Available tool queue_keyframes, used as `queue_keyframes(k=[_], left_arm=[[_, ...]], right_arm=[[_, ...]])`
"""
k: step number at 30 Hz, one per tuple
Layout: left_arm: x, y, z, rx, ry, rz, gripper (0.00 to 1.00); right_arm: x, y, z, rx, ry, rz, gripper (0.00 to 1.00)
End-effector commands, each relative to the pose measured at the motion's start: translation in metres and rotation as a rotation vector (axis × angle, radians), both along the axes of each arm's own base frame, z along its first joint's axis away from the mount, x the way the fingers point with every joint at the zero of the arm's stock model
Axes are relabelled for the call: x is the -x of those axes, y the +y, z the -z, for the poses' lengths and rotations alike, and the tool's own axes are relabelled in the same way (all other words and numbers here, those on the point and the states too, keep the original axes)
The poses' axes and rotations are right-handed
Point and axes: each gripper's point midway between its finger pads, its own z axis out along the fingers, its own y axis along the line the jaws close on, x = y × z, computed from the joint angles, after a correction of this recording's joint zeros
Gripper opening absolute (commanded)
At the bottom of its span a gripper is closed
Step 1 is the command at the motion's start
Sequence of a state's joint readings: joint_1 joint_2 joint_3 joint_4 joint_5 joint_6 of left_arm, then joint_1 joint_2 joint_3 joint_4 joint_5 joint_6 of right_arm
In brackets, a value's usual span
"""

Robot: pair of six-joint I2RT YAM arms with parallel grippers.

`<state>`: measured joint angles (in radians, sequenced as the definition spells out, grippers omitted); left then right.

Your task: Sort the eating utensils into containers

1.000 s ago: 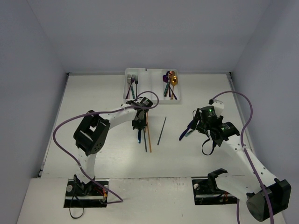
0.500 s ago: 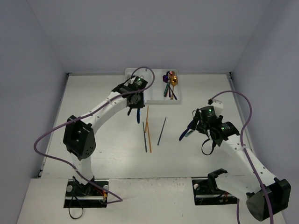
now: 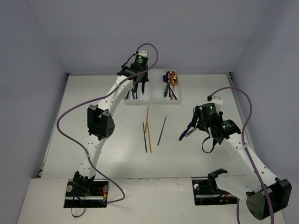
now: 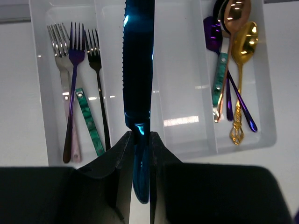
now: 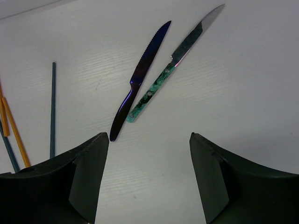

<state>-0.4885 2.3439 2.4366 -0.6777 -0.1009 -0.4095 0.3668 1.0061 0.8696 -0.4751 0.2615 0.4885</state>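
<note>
My left gripper is shut on the handle of a blue knife. The serrated blade hangs above the white tray, along the wall between two middle containers. The left container holds forks. Spoons fill the right one. From above, the left gripper is over the tray. My right gripper stands open above the table. Just ahead of it lie a purple knife and a teal-handled knife, close together.
Orange chopsticks and two dark ones lie on the table between the arms. The two knives are right of them. White walls enclose the table, and the tray stands against the back one.
The left arm has swung from the chopsticks at mid-table up to the tray, carrying the blue knife. The right arm has not moved.
</note>
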Motion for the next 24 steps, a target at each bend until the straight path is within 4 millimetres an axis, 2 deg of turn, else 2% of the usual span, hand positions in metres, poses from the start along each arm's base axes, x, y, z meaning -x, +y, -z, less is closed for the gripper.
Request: queue_keyframes(k=[1,3,5,7,13,14,16,18,21,22,23,24], left_arm=[[-0.038,-0.002,-0.032,0.043,-0.144,0.009,0.00],[-0.049,-0.004,-0.024,0.060,-0.164,-0.001,0.00],[-0.064,-0.007,-0.026,0.096,-0.214,-0.016,0.00],[-0.067,-0.007,-0.001,0.083,-0.190,-0.021,0.00],[-0.079,-0.014,0.026,0.084,-0.188,-0.013,0.01],[-0.079,-0.013,0.027,0.082,-0.186,-0.015,0.04],[-0.077,-0.011,0.029,0.077,-0.176,-0.015,0.20],[-0.072,-0.010,0.025,0.070,-0.168,-0.005,0.35],[-0.059,-0.004,0.010,0.060,-0.162,0.002,0.49],[-0.052,-0.002,0.002,0.058,-0.162,0.004,0.52],[-0.043,0.003,-0.019,0.063,-0.174,0.004,0.54],[-0.036,0.004,-0.027,0.064,-0.171,0.011,0.57]], right_arm=[[-0.013,0.005,-0.017,-0.007,-0.045,-0.024,0.67],[-0.013,0.007,-0.017,-0.016,-0.041,-0.036,0.67],[-0.013,0.009,-0.017,-0.017,-0.039,-0.046,0.68],[-0.012,0.009,-0.016,-0.017,-0.036,-0.053,0.67],[-0.012,0.008,-0.014,-0.012,-0.032,-0.047,0.67],[-0.012,0.007,-0.013,-0.011,-0.030,-0.040,0.67],[-0.014,0.006,-0.011,-0.008,-0.021,-0.024,0.68],[-0.015,0.005,-0.006,-0.006,-0.007,-0.002,0.67],[-0.018,0.004,0.001,-0.013,0.015,0.043,0.67],[-0.020,0.003,0.003,-0.017,0.021,0.063,0.67],[-0.021,0.002,0.005,-0.018,0.027,0.078,0.67],[-0.023,0.001,0.009,-0.018,0.040,0.093,0.67]])
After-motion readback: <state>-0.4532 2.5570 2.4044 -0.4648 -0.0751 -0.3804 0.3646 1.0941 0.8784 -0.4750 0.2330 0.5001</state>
